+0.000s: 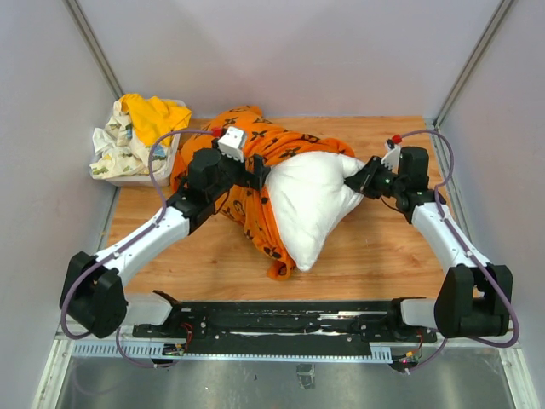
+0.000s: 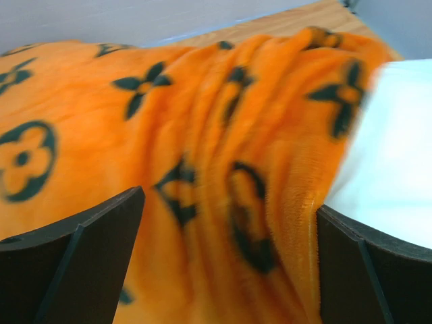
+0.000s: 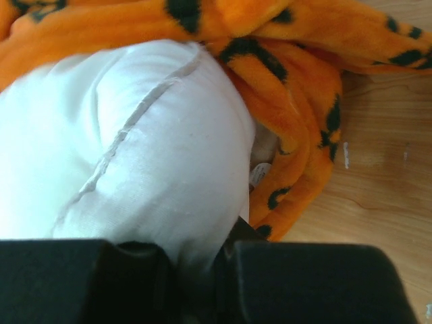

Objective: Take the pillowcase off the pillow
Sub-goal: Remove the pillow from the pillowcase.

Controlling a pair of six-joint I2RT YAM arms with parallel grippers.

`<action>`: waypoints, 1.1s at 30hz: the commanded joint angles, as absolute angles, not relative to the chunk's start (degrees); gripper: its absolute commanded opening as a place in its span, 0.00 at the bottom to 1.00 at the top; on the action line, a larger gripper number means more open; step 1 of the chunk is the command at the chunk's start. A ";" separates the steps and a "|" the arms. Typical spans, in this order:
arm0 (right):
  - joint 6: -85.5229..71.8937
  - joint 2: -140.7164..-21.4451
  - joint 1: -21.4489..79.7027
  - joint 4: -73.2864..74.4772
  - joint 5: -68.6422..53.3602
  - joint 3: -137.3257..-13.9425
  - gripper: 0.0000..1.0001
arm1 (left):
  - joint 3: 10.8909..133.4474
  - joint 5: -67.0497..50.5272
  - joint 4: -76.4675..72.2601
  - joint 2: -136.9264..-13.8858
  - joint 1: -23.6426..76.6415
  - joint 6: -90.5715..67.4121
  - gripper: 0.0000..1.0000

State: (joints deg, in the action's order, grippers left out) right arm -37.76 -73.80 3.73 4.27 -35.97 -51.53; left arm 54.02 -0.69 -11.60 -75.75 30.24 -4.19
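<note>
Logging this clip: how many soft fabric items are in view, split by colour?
Orange: 1 (pillowcase)
Plain white: 1 (pillow)
Yellow: 1 (yellow cloth)
White with floral print: 1 (floral-print cloth)
Total: 4

My left arm (image 1: 153,230) stretches forward and inward, elbow low, with its wrist turned toward the centre. My left gripper (image 1: 258,175) has its jaws spread as wide as they go. My right arm (image 1: 443,226) reaches forward and bends in from the opposite side. My right gripper (image 1: 364,181) is pinched nearly closed on a corner of the pillow (image 1: 311,200).
</note>
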 commanded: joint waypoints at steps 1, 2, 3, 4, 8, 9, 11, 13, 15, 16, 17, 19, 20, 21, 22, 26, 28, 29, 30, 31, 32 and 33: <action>-37.69 -71.38 -0.66 5.29 -37.11 -50.45 0.07 | 50.49 5.56 -9.93 -70.54 26.21 -2.94 0.99; -38.18 -71.34 -1.76 4.84 -37.69 -50.23 0.06 | 49.94 5.90 -10.01 -69.77 25.56 -2.84 0.99; -38.82 -71.24 -2.71 4.10 -38.08 -49.81 0.05 | 49.58 6.34 -9.91 -69.31 24.91 -2.96 0.99; -39.83 -71.12 -3.80 3.35 -38.42 -49.39 0.05 | 49.47 6.78 -9.74 -69.19 24.25 -3.31 0.99; -42.46 -71.06 -3.25 0.16 -39.12 -48.77 0.04 | 50.07 5.77 -9.71 -71.15 23.81 -5.02 0.99; -42.56 -71.12 -2.10 -0.72 -38.91 -48.86 0.05 | 50.14 3.74 -10.23 -71.92 23.82 -5.54 0.98; -41.21 -71.34 0.97 0.04 -37.17 -49.99 0.05 | 50.45 -0.02 -11.70 -73.60 24.45 -7.20 0.95; -40.02 -71.80 3.77 1.51 -35.47 -51.41 0.06 | 51.73 2.16 -11.36 -76.32 27.60 -5.94 0.94; -39.83 -72.35 4.79 1.61 -35.27 -52.16 0.06 | 54.24 9.86 -8.93 -78.63 31.47 -2.16 0.95; -39.73 -72.40 4.84 1.79 -35.41 -52.31 0.06 | 55.39 13.58 -7.89 -79.21 32.56 -1.18 0.99; -39.32 -72.35 4.79 2.43 -35.12 -52.57 0.07 | 56.11 16.02 -7.63 -78.75 32.91 -1.20 0.99; -38.28 -72.02 4.67 3.80 -33.89 -52.73 0.07 | 54.96 17.22 -11.11 -74.81 32.96 -2.44 0.99; -38.10 -71.82 4.59 3.92 -33.33 -52.66 0.08 | 53.42 16.65 -13.62 -71.94 32.96 -3.35 0.99; -38.06 -71.73 4.57 4.00 -32.85 -52.43 0.09 | 52.80 14.97 -15.56 -69.18 32.92 -4.12 0.99; -38.13 -71.83 4.43 3.96 -32.61 -52.33 0.09 | 52.76 11.36 -16.51 -66.62 32.95 -5.40 0.99; -38.93 -73.15 4.31 3.46 -33.07 -52.56 0.10 | 55.30 -11.07 -15.76 -62.44 33.16 -7.19 0.99; -39.82 -74.02 4.31 2.38 -33.73 -52.48 0.10 | 56.70 -20.92 -13.52 -63.76 34.73 -5.85 0.99; -40.16 -74.47 4.31 2.00 -34.05 -52.53 0.10 | 56.99 -21.91 -12.48 -64.76 37.16 -4.74 0.99; -40.43 -74.79 4.36 1.63 -34.38 -52.61 0.10 | 57.08 -20.84 -11.61 -65.92 39.17 -3.90 0.99; -40.63 -75.09 4.38 1.53 -34.52 -52.56 0.10 | 57.28 -19.74 -10.59 -67.24 40.99 -3.32 0.99; -40.76 -75.29 4.39 1.40 -34.66 -52.49 0.10 | 57.71 -19.27 -9.67 -68.69 42.32 -2.98 0.99; -40.86 -75.44 4.39 1.27 -34.68 -52.47 0.10 | 57.96 -19.34 -9.17 -70.13 43.30 -3.22 0.99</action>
State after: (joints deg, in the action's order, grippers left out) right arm -39.59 -74.52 3.51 3.29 -33.43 -50.24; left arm 57.69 -12.40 -13.76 -64.42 38.68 -4.93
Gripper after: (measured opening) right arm 0.145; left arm 0.993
